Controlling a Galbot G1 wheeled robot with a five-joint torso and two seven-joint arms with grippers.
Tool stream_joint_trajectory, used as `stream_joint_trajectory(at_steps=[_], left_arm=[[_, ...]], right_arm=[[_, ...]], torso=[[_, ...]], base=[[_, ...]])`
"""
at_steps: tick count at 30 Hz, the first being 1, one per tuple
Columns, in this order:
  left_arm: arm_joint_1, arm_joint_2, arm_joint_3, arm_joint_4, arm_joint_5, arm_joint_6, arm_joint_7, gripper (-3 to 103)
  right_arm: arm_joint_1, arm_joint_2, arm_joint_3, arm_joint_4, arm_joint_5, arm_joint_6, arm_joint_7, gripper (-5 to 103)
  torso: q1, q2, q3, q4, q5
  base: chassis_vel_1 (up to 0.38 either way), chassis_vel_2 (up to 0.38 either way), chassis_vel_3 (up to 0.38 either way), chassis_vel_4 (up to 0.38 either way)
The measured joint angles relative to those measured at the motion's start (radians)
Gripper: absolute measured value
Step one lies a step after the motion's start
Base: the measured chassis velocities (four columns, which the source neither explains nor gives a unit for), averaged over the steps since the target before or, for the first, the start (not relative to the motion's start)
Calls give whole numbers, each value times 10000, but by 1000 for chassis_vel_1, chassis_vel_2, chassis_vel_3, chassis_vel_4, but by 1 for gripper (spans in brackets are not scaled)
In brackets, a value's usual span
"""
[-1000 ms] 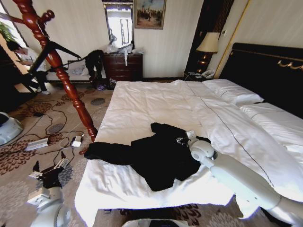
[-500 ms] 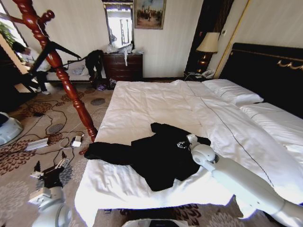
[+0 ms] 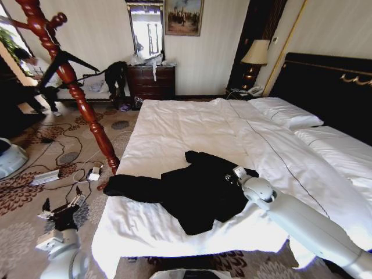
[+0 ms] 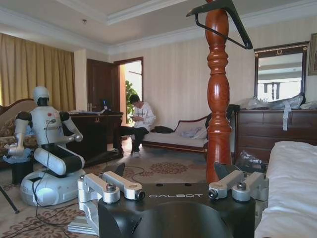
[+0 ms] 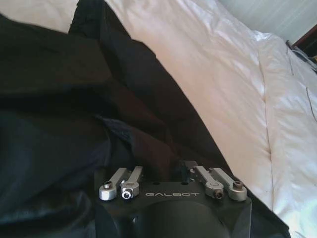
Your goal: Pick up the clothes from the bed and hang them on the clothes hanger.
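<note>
- A hotel bedroom: the bed (image 3: 192, 125) with its white duvet takes the middle, and the red-brown coat stand (image 3: 75, 87) rises from the carpet off its left side.
- The black coat (image 3: 186, 189) lies spread near the foot, its long axis running across the bed, one sleeve reaching towards the stand.
- The right end effector (image 3: 228, 176) is coming down over the coat's right edge; whether it is clenched, I cannot tell.
- The left end effector (image 3: 58, 210) hangs released over the carpet, well apart from the coat.

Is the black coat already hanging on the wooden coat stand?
No, the black coat lies spread on the white bed, apart from the coat stand.
</note>
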Motion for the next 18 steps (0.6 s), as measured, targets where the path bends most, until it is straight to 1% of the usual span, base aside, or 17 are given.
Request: stream_joint_trajectory(at_steps=[2, 3, 4, 5, 7, 8, 9, 10, 11, 13, 14, 15, 16, 17, 18], left_arm=[[-17, -1, 7, 0, 1, 25, -14, 100], [-17, -1, 7, 0, 1, 25, -14, 100], [-23, -1, 11, 0, 2, 35, -23, 100], [-26, -1, 14, 0, 2, 40, -30, 100], [-33, -6, 46, -17, 0, 80, -62, 100], [-33, -6, 46, -17, 0, 80, -62, 100], [-32, -7, 62, -35, -4, 98, -70, 100], [-27, -6, 79, -58, -16, 112, -77, 100], [7, 21, 134, -119, -133, 172, -103, 100], [106, 153, 270, -330, -592, 312, -128, 100], [106, 153, 270, -330, -592, 312, -128, 100], [138, 195, 306, -395, -722, 339, -128, 100], [294, 411, 436, -690, -1255, 376, -84, 100], [352, 475, 469, -777, -1402, 377, -52, 100], [352, 475, 469, -777, -1402, 377, -52, 100]], right_arm=[[-262, -117, 238, 47, -163, 1, -271, 22], [-262, -117, 238, 47, -163, 1, -271, 22], [-374, -183, 351, 63, -208, 2, -345, 18], [-430, -213, 419, 71, -225, 3, -375, 18], [-642, -254, 785, 134, -221, 5, -368, 7], [-642, -254, 785, 134, -221, 5, -368, 7], [-691, -248, 915, 163, -176, 15, -301, 3], [-717, -231, 1034, 193, -114, 60, -220, 3], [-735, -164, 1276, 263, 103, 395, 33, 1], [-675, -50, 1586, 403, 780, 1163, 424, 1], [-675, -50, 1586, 403, 780, 1163, 424, 1], [-640, -19, 1656, 463, 1041, 1365, 536, 1], [-423, 164, 1900, 744, 2259, 2581, 945, 1], [-335, 222, 1951, 825, 2589, 3030, 998, 1], [-335, 222, 1951, 825, 2589, 3030, 998, 1]], torso=[[1, 0, 0, -1, -1], [1, 0, 0, -1, -1], [0, 0, 0, -1, -1], [0, 0, 0, -1, -1], [0, 0, 0, -1, -1], [0, 0, 0, -1, -1], [0, 0, 0, 0, 0], [0, 1, 0, -2, -1], [0, 0, 0, -2, -2], [0, 0, 0, 0, -1], [0, 0, 0, 0, -1], [0, 0, 1, 0, -2], [0, 0, 0, -1, -2], [0, 0, 0, -1, -1], [0, 0, 0, -1, -1]], base=[[0, 0, 0, 0], [0, 0, 0, 0], [0, 0, 0, 0], [0, 0, 0, 0], [0, 0, 0, 0], [0, 0, 0, 0], [0, 0, 0, 0], [0, 0, 0, 0], [0, 0, 0, 0], [0, 0, 0, 0], [0, 0, 0, 0], [0, 0, 0, 0], [0, 0, 0, 0], [0, 0, 0, 0], [0, 0, 0, 0]])
